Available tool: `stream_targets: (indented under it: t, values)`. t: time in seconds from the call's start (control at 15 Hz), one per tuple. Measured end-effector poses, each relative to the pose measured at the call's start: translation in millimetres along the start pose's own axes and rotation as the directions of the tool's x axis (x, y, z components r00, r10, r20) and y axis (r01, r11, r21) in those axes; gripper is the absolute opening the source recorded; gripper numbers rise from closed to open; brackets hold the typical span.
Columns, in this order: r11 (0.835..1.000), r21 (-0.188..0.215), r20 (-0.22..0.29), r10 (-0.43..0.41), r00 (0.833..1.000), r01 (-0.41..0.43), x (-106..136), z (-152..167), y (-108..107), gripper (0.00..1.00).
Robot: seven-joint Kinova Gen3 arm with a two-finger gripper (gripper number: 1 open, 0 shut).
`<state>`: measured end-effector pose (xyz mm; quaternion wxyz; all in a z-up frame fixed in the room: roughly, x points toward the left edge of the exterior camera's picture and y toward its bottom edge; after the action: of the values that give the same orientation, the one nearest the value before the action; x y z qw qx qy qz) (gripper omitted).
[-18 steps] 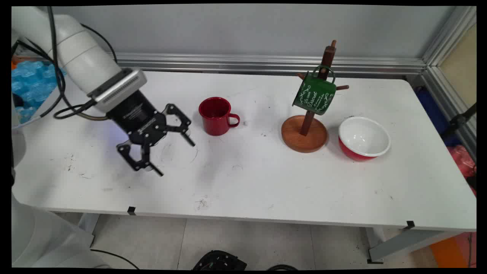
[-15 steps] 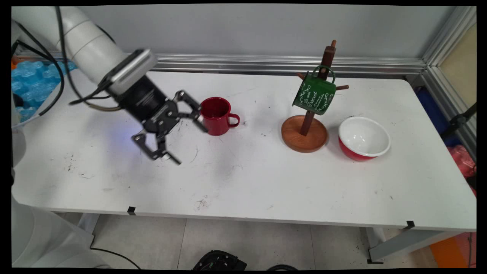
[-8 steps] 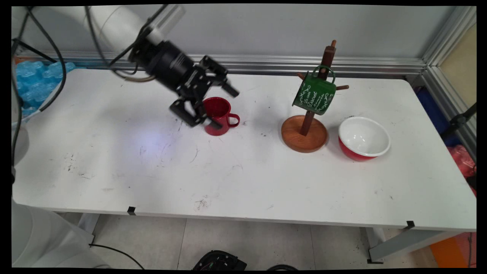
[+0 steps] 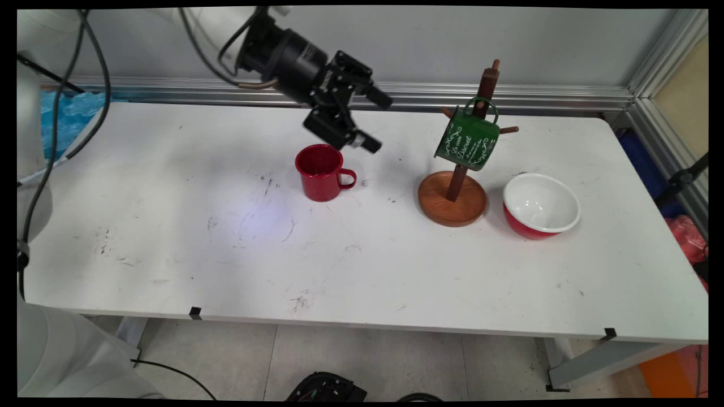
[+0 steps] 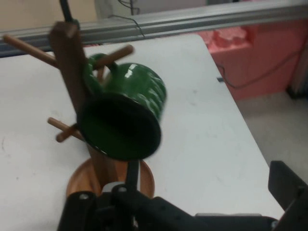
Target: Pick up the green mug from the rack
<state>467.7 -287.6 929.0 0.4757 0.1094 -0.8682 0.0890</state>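
Hand [image 4: 378, 122] spread wide, empty, above red mug [image 4: 320, 172]; green mug [image 4: 467, 140] rightward.

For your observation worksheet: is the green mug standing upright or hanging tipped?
Hanging tipped. The green mug hangs by its handle from a peg of the rack, mouth angled downward; the hand view looks into its dark opening.

A white table [image 4: 396, 271], scuffed with dark marks, stands before a plain grey wall [image 4: 430, 39], with a ribbed aluminium rail [image 4: 554, 97] running along its far edge and turning the corner at right. Pale floor tiles [image 4: 367, 362] show beneath the near edge, where a black cable [image 4: 169, 377] trails. Blue material [image 4: 70, 113] lies beyond the table's left end, pink and orange at right.
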Motion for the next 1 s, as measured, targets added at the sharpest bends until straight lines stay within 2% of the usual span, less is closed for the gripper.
stream_targets:
  t: [0.4,1.0]
  values:
    - [0.996,0.012,-0.053,-0.091,0.994,0.092,0,33,-20,1.0]
    - [0.984,-0.005,-0.105,-0.179,0.978,0.179,-6,82,-37,1.0]
